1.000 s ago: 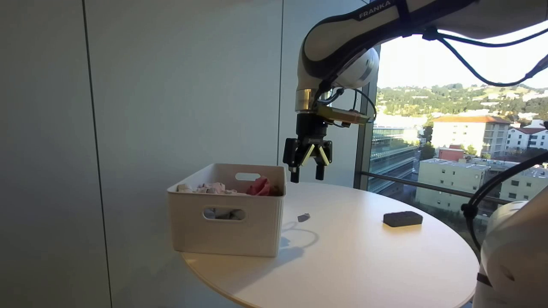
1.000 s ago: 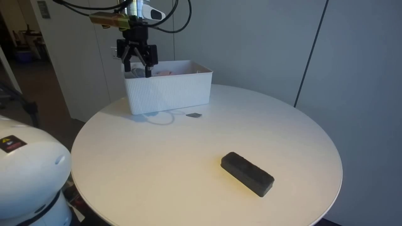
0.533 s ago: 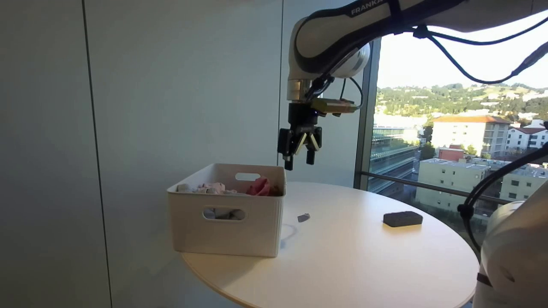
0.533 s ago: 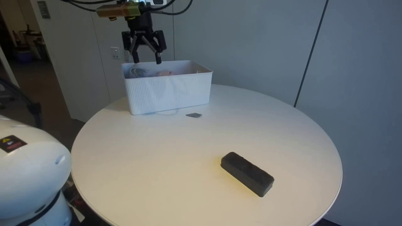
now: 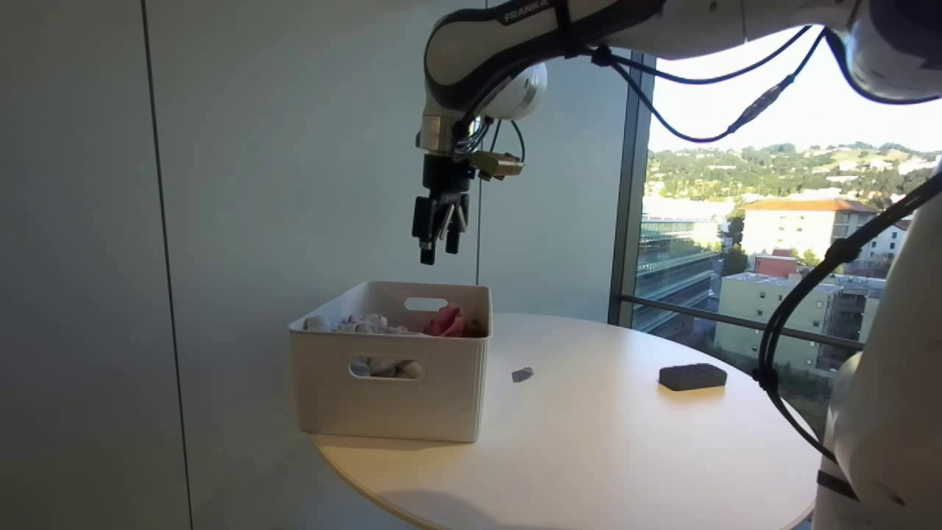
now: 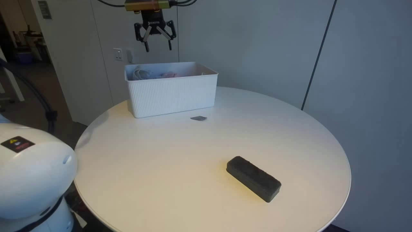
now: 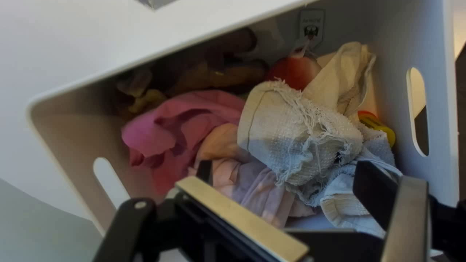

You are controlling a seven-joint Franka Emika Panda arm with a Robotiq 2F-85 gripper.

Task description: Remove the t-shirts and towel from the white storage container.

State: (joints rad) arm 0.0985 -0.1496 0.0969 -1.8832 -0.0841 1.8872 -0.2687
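White storage container (image 6: 173, 96): one, upright on one round table (image 6: 199, 151), at its edge. Inside, per wrist view: at least one each of frayed whitish towel (image 7: 291, 127), pink-red cloth (image 7: 160, 138), lilac-pink cloth (image 7: 255, 185). Garment type unclear, rest too dark to count. One gripper (image 6: 158, 49) above the container, two fingers (image 7: 373, 193) spread well apart. Also on table: one black block (image 6: 253, 179), one small grey scrap (image 6: 198, 118), both outside the container.

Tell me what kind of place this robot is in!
Probably an upstairs room in an office or lab, though I can't be sure which. The big window looks down on rooftops, the round table is a sort offices often have, and the robot arm hints at a lab.
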